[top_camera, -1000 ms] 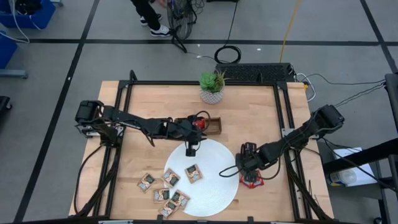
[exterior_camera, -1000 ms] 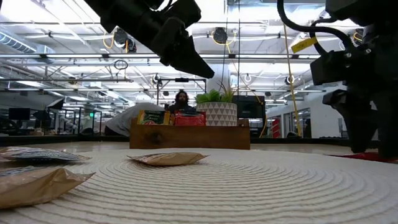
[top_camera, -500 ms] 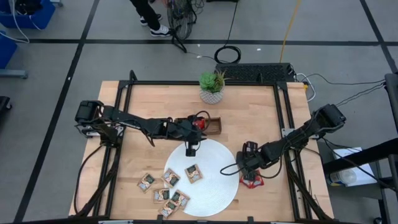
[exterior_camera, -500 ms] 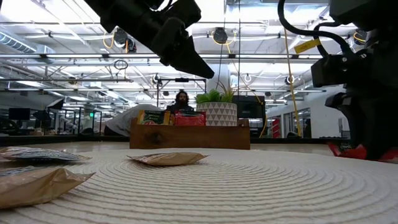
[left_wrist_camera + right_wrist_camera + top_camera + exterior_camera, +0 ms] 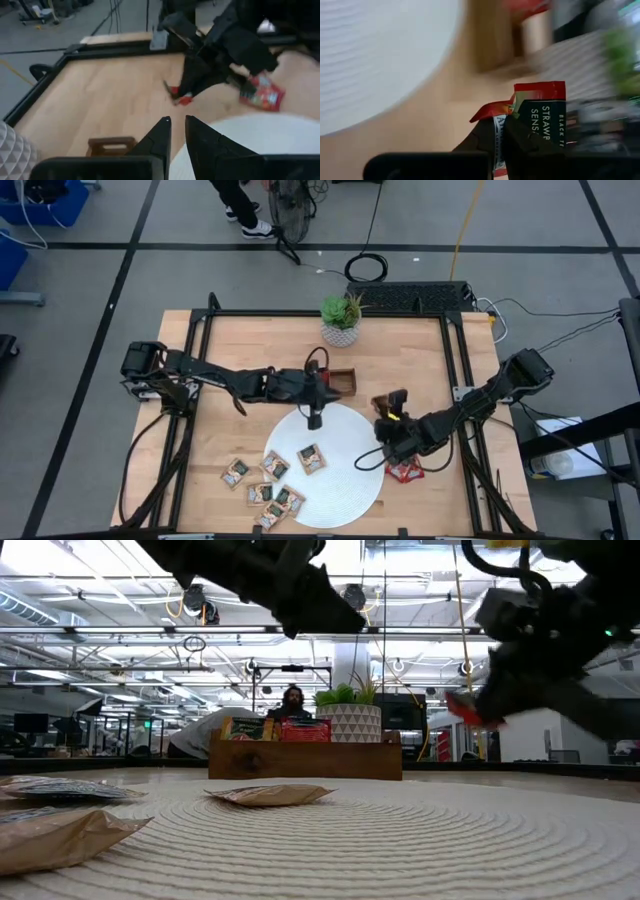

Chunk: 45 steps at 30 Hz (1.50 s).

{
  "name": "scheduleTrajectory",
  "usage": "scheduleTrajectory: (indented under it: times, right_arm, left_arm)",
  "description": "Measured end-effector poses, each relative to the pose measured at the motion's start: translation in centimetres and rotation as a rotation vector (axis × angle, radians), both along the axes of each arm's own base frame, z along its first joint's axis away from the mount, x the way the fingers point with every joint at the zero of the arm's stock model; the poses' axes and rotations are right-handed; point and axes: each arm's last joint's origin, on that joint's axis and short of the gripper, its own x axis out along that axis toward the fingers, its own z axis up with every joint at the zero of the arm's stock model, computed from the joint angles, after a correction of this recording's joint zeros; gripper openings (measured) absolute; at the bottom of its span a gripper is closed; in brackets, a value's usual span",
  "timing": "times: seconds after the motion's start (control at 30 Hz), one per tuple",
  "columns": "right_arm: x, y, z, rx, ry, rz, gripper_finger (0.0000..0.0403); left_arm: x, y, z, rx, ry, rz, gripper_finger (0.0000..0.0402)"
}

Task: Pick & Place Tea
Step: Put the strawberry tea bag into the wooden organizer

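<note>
The tea is small flat sachets. Several tan ones (image 5: pixel 268 480) lie on the white round plate (image 5: pixel 345 480) and on the wood near its left rim. A red one (image 5: pixel 405 471) lies on the table by the plate's right rim. My right gripper (image 5: pixel 388 412) is shut on another red sachet (image 5: pixel 540 112), in the air right of the wooden tray (image 5: pixel 338 381). My left gripper (image 5: pixel 314 421) hangs over the plate's far edge, a narrow gap between its fingers (image 5: pixel 165 131) and nothing in it. My right gripper pinches the red sachet between its two fingers (image 5: pixel 520 137) by one edge (image 5: pixel 512 116). The rest of the sachet stands out beyond the fingertips. The fingers slant down, coming from the table's right. The sachet (image 5: pixel 462 708) is lifted clear of the table.
The tray (image 5: pixel 305 758) holds upright sachets (image 5: pixel 247 728) in its compartments. A potted plant (image 5: pixel 340 317) stands behind it at the far edge. A black frame (image 5: pixel 455 380) runs round the table. A person (image 5: pixel 291 700) sits beyond the table.
My right gripper has shut on a red sachet lying by the plate's right rim, lifted it clear and rolled its wrist, swinging toward the far edge and the tray. The other red sachet has stayed on the table. My left gripper has tipped up a little.
</note>
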Motion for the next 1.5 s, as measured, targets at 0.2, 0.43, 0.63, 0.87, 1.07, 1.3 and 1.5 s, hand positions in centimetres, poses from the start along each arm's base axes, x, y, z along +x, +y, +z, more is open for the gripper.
scheduleTrajectory:
  times: [0.2,0.43,0.63,0.87,1.07,1.3,1.5]
  right_arm:
    - [1.9,-1.2,0.2,-0.288,-0.119,0.031,0.0005]
    - [2.0,-3.9,-0.6,-0.31,-0.256,0.052,0.0005]
    - [2.3,-5.3,-0.5,-0.26,-0.318,0.11,0.0005]
    - [2.7,-6.7,-0.3,-0.237,-0.346,0.089,0.0005]
    - [3.0,-7.0,0.1,-0.208,-0.387,0.113,0.0005]
    - [3.1,-7.0,0.3,-0.22,-0.404,0.117,0.0005]
    - [3.1,-7.0,0.4,-0.22,-0.408,0.12,0.0005]
  left_arm:
    - [0.2,1.1,0.6,-0.072,-0.073,0.059,0.0063]
    - [0.1,4.0,0.4,-0.229,-0.072,0.195,0.0066]
    - [0.9,5.3,-0.4,-0.28,-0.133,0.218,0.0124]
    - [3.5,5.8,-1.7,-0.271,-0.158,0.16,0.0196]
    - [4.5,6.7,-2.3,-0.273,-0.151,0.185,0.0215]
    - [4.3,7.9,-2.6,-0.272,-0.144,0.216,0.0197]
    - [4.3,8.2,-2.6,-0.269,-0.142,0.22,0.0166]
